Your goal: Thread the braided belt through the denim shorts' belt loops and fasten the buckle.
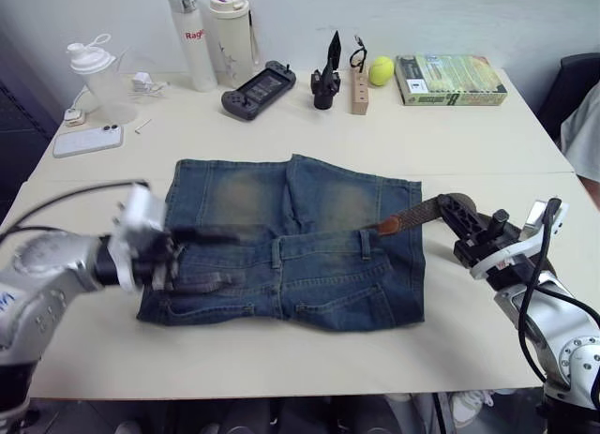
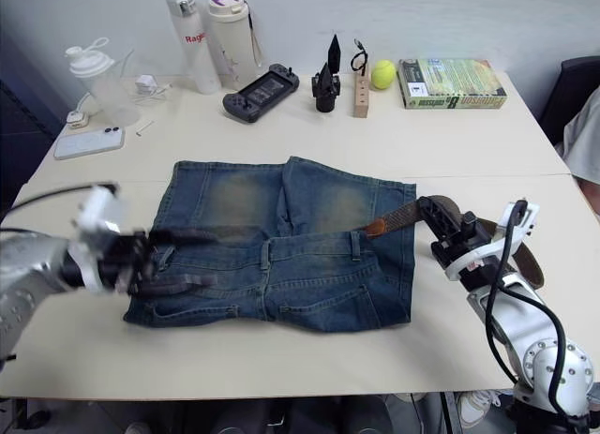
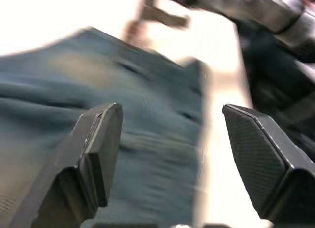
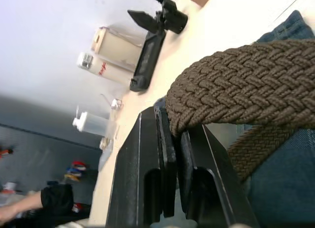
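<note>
While our right gripper [image 2: 441, 226] clenches the braided belt [image 4: 236, 85] just beside the denim shorts [image 1: 291, 246], left gripper [image 3: 170, 154] w/ jaws released sits over the waistband; a tug could drag the shorts, belt tip slipping out.

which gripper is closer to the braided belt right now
Right. The right gripper is shut on the braided belt beside the denim shorts; the left gripper is open over their left side.

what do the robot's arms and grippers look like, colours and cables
Both arms are silver-grey metal with rounded joint housings and white wrist blocks. Each gripper, left and right, has two black fingers with flat, finely textured pads. Loose black cables loop along each forearm.
</note>
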